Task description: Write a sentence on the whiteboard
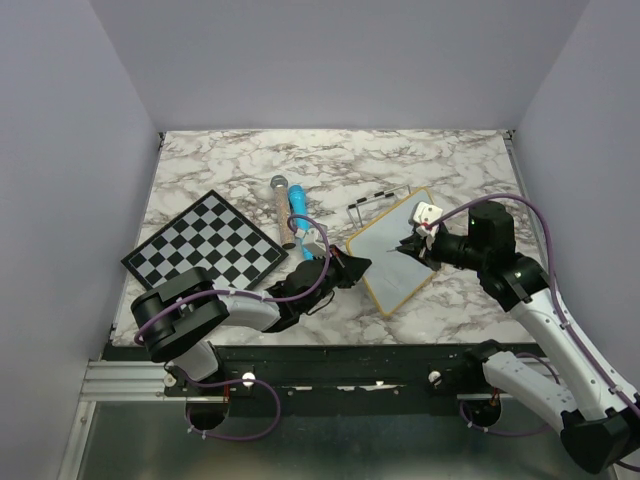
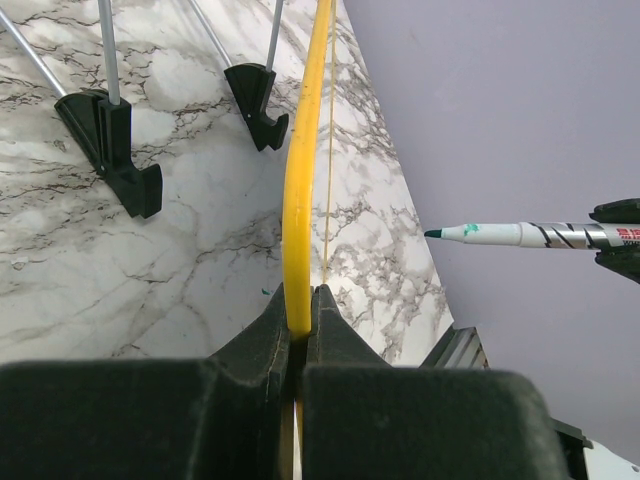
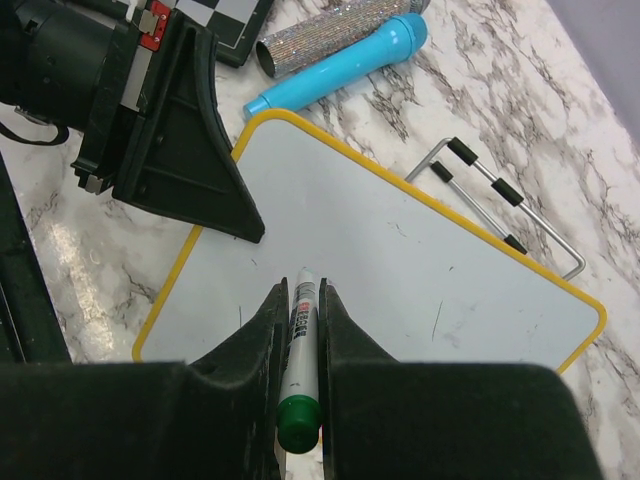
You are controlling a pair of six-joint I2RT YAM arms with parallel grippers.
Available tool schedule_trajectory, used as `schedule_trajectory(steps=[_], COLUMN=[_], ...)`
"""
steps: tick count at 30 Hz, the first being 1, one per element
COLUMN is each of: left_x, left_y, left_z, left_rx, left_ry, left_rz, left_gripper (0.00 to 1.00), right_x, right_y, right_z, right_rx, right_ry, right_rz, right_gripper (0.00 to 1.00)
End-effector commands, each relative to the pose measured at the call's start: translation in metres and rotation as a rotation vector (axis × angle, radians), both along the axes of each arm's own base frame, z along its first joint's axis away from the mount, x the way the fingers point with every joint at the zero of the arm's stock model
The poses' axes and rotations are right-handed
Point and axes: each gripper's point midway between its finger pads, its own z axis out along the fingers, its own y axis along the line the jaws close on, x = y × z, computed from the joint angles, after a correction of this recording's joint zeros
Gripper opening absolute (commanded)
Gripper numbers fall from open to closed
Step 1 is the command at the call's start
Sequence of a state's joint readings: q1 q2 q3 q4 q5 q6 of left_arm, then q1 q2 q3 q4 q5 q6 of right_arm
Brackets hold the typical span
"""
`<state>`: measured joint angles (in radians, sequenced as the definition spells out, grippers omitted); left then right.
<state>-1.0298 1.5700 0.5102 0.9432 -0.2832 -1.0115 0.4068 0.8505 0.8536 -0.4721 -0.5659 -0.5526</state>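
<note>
On white marble-patterned tabletop [image 1: 470,160]: black-and-white square chessboard [image 1: 205,248] at left; blue plastic microphone [image 1: 298,212] beside glittery silver cylinder [image 3: 335,30] mid-table; yellow-framed white rectangular whiteboard [image 1: 390,275] at right, near grey wire stand [image 3: 500,190].

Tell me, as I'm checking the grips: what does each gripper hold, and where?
Left gripper pinches the whiteboard by its frame edge; right gripper clamps the marker around its barrel.

Left pincer [image 1: 352,268] clamped on whiteboard [image 1: 388,265] rim; right pincer [image 1: 416,246] clamped on marker [image 3: 300,345]. Both arms bent inward, pincers facing.
</note>
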Motion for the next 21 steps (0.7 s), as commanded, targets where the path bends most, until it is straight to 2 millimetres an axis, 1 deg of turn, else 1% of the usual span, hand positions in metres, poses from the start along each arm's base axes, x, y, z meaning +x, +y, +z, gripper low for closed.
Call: schedule_trajectory(steps=[1,8,12,13,17,21], left_x=[-0.0033,-0.0043,-0.0041,-0.0042,-0.004,-0.004], left_y=[0.0013,-0.0003,-0.0005,0.0,0.0012,0.0017], left_z=[-0.01,-0.0116,-0.0111,-0.0111,-0.0113,-0.0126], left_rx=[0.029,0.022,0.014,0.012,0.01,0.011], left_ry=[0.002,0.006,0.008,0.008,0.008,0.009], left_rz=[-0.01,-0.02,-0.022,-0.024,-0.024,-0.027], left_gripper=[0.0,0.0,0.0,0.0,0.0,0.0], right_x=[0.0028,0.0035,0.0075,0.0098,0.0056,0.0021], right_y=[0.0028,0.005,0.0057,0.0033,0.0067,0.0114], right_z=[0.01,0.0066,0.0077,0.0076,0.0119,0.0117], right_rx=[0.017,0.02,0.038,0.044,0.074,0.089], right_ry=[-0.021,-0.005,0.02,0.029,0.042,0.067], right_rz=[-0.001,0.007,0.012,0.005,0.047,0.084], right_gripper=[0.01,0.01,0.01,0.01,0.01,0.01])
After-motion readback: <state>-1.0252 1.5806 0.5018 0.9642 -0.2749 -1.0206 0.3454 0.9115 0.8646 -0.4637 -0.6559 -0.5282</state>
